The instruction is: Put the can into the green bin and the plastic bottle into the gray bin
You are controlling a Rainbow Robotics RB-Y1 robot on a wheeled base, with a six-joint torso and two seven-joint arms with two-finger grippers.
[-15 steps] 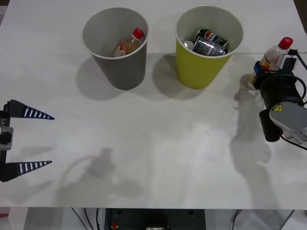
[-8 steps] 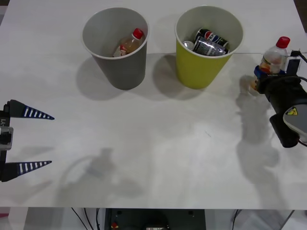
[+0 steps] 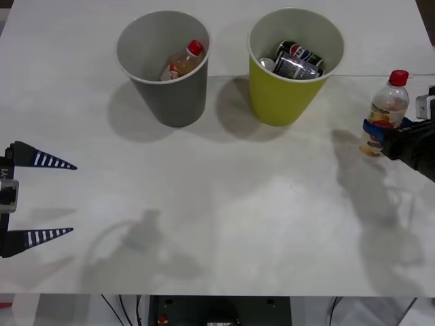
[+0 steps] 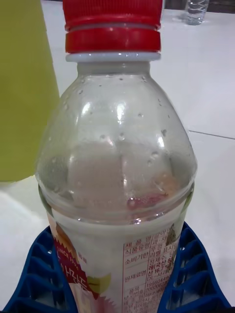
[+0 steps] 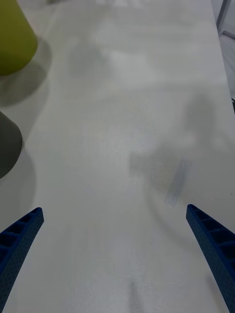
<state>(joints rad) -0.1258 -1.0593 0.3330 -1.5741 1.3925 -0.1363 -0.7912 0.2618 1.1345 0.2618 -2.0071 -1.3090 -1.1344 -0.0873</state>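
Between right gripper point(image 3: 380, 133) fingers: plastic bottle point(image 3: 385, 113), upright, clamped at label. You hold it to the right of green bin point(image 3: 292, 95). Left gripper point(image 3: 49, 198) idle, spread wide.

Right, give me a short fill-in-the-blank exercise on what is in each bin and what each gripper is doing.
1. The cans lie inside the ____ bin.
2. The gray bin holds a bottle with a ____ cap.
3. The right gripper is shut on the ____.
4. The left gripper, at the table's left edge, is ____.

Missing words: green; red; plastic bottle; open
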